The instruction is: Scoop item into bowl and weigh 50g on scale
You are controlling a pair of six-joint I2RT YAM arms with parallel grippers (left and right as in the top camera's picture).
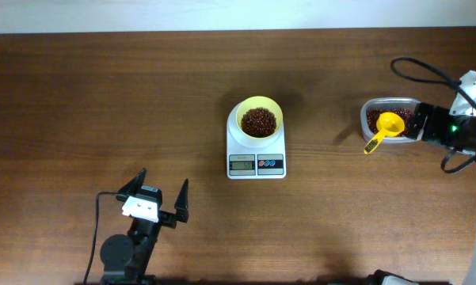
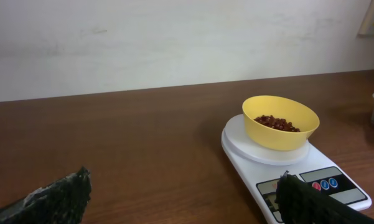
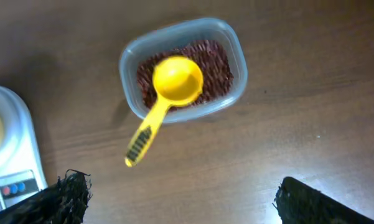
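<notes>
The scale (image 1: 256,154) sits near the centre of the desk (image 1: 103,95), with its display (image 1: 241,165) and button panel (image 1: 271,165) on the edge facing the arms. The display digits are not fully readable.

The bowl (image 1: 241,113) stands upright on the round weighing platform of the scale. It contains a shallow heap of beans (image 1: 259,121) that covers the bottom and lies well below the rim. In the left wrist view, the bowl wall is bare yellow above the beans.

The clear tub (image 3: 236,50) stands on the desk to the right of the scale, well apart from it. A layer of the same beans (image 3: 215,68) covers its floor. The scoop (image 3: 171,90) lies in the tub with its cup facing up on the beans. The cup is empty. The handle projects over the tub rim toward the scale, with its end above the desk. Nothing grips the scoop.

The left end effector (image 1: 164,176) is over bare desk in front of the scale and to its left. It is released, its fingers (image 2: 62,199) spread wide, and it grasps nothing.

The right end effector (image 3: 183,199) is at the right side of the tub. It is released, both fingers appear at the bottom corners of the right wrist view, and it grasps nothing.
</notes>
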